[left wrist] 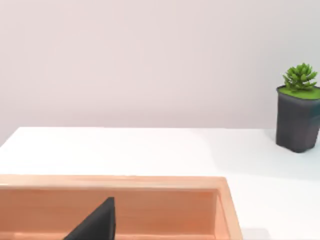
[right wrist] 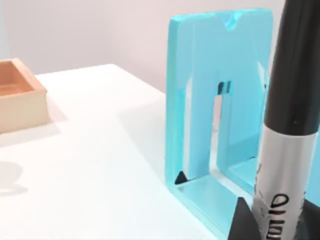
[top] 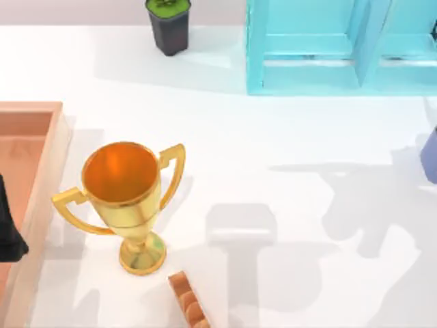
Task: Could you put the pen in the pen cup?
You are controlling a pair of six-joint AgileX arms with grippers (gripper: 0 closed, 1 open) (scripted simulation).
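Note:
The pen (right wrist: 291, 125) stands upright close in front of the right wrist camera, with a black cap and a white barrel bearing dark print. My right gripper (right wrist: 265, 227) is shut on its lower end, and a dark finger (right wrist: 244, 220) shows beside the barrel. The pen is held next to the cyan rack (right wrist: 220, 100). A sliver of the periwinkle pen cup (top: 430, 156) shows at the table's right edge in the top view. My left gripper (top: 8, 232) hangs parked over the wooden tray (top: 41, 178) at the left edge.
A gold two-handled trophy (top: 126, 198) stands left of centre. A small black pot with a green plant (top: 167, 26) sits at the back, and the cyan rack (top: 341, 48) stands at the back right. A ridged wooden piece (top: 188, 304) lies near the front edge.

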